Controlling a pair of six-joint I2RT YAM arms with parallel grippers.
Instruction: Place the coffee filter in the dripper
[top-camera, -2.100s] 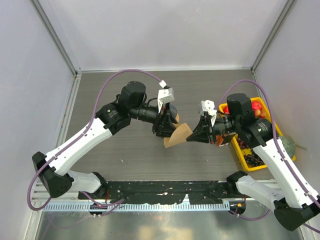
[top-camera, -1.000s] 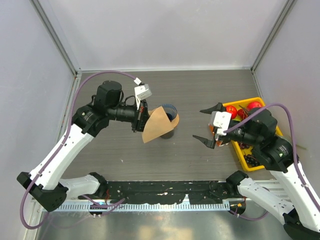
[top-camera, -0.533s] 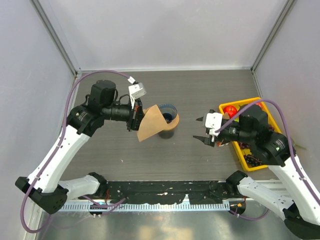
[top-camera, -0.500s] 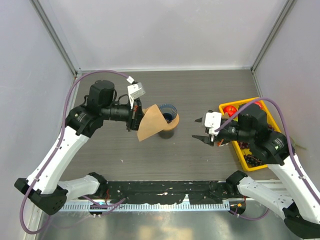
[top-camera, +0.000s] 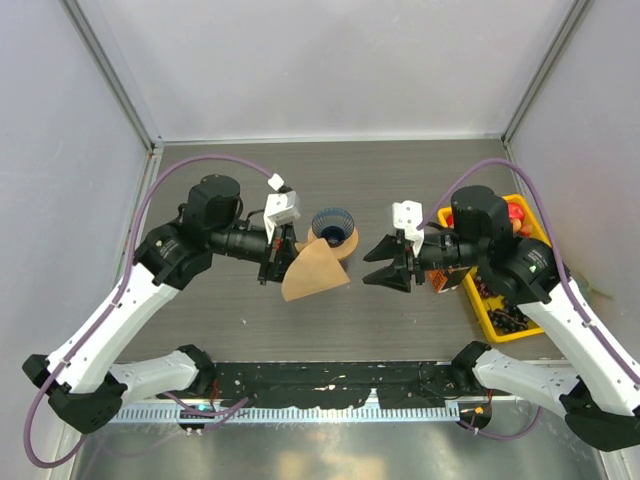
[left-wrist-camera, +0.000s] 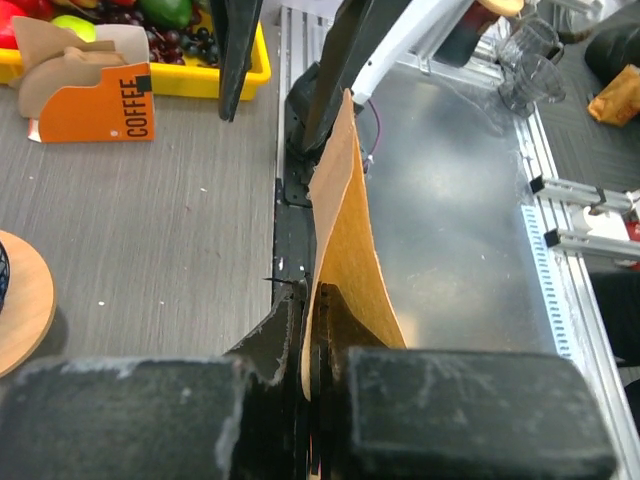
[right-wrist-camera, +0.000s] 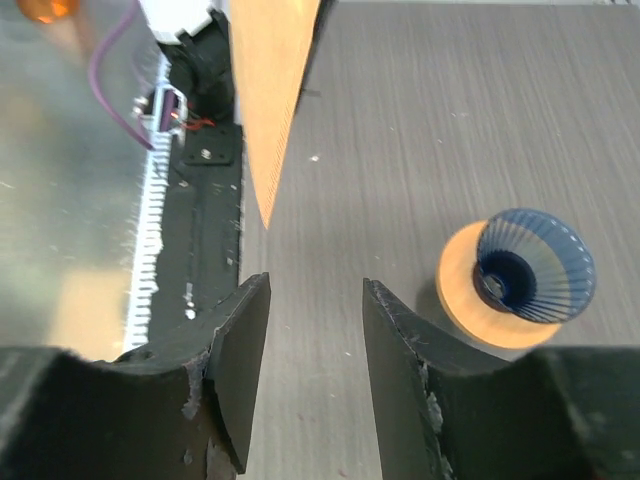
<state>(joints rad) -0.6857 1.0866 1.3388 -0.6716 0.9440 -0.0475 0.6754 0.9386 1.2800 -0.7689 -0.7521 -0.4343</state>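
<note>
Clearly the left tool (top-camera: 283, 262) is clenched on the coffee filter (top-camera: 315, 272), pinching one edge of the tan paper between its dark fingers (left-wrist-camera: 270, 350). In the left wrist view the sheet stands edge-on out of the pinch and curves toward the top of the frame. From above, the filter fans out to the right of that tool and hangs just below the dripper (top-camera: 333, 228). Its upper edge overlaps the wooden ring in the picture (whether paper and ring touch, I cannot tell). The filter is outside the blue ribbed cone, which stands mouth-up on the worktop (top-camera: 420, 180) near the middle of the frame.

The right tool (top-camera: 385, 265) is released, jaws spread wide, its tips pointing at the filter from the right with a gap between. Its wrist view shows the filter's corner at upper left and the dripper at lower right. A yellow tray (top-camera: 495, 320) of fruit sits at the right edge, with an orange box (left-wrist-camera: 95, 95) lettered COFFEE beside it.
</note>
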